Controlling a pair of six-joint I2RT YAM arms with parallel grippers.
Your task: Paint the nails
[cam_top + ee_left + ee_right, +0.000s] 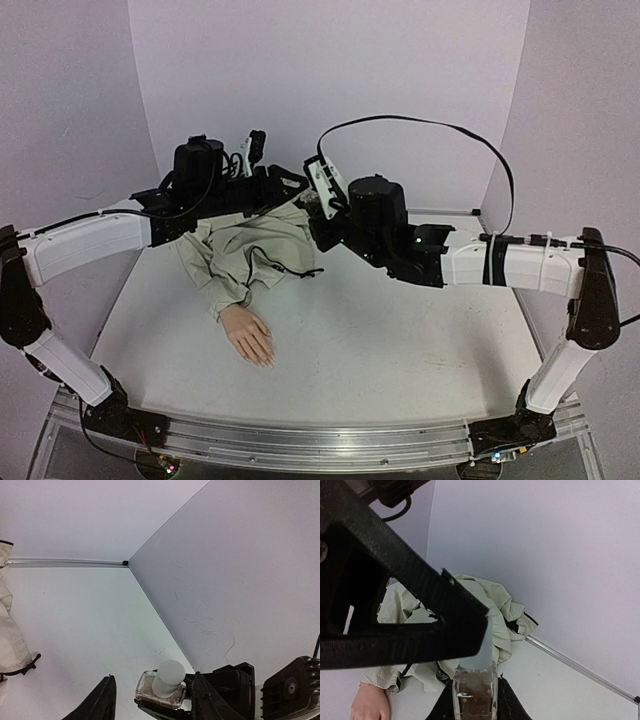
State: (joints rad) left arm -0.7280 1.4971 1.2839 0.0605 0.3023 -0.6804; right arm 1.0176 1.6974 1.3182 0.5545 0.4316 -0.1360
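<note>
Small clear glass bottle [474,690] is pinched by right gripper [475,701] at far centre. Left gripper [152,680] is spread astride its white cap [168,676]. Pale nails [263,358] of flesh-pink mannequin hand [248,335] are seen nearer, leftward, well apart from both.

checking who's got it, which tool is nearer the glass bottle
Right. The right tool is shut on the glass bottle, gripping its body. The left tool stands open around its white cap, fingers either side, seemingly not touching.
</note>
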